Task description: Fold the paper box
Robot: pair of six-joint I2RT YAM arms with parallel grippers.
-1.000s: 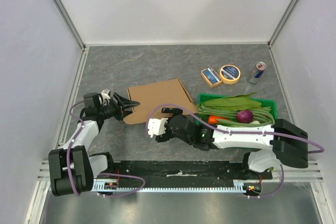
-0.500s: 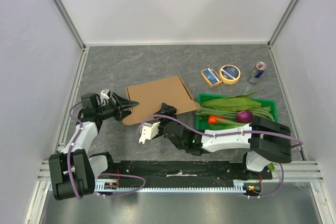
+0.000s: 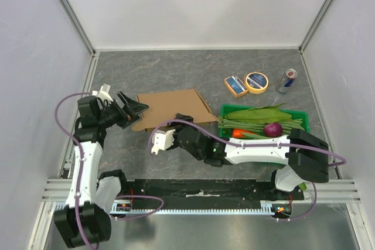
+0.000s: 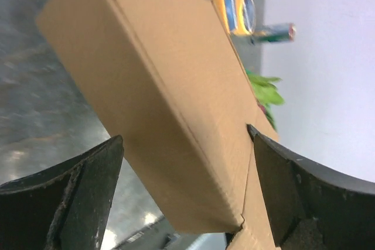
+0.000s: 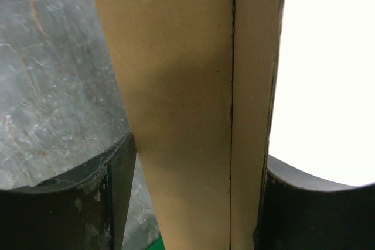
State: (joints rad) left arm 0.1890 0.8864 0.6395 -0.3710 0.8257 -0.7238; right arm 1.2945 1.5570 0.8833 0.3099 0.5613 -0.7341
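Right wrist: paper box (image 5: 181, 57) (edge-on); right gripper (image 5: 199, 150) seemingly clamped

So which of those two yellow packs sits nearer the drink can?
The round yellow tin, next to the silver drink can; the rectangular yellow pack lies further left.

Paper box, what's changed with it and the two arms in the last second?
The left gripper lifted and opened its jaws wide, letting go of the paper box, whose left corner now sits loose between them. The right gripper narrowed its jaws onto the box's near edge, its arm swinging left. The box slid slightly leftward. The green crate and the can stayed put.
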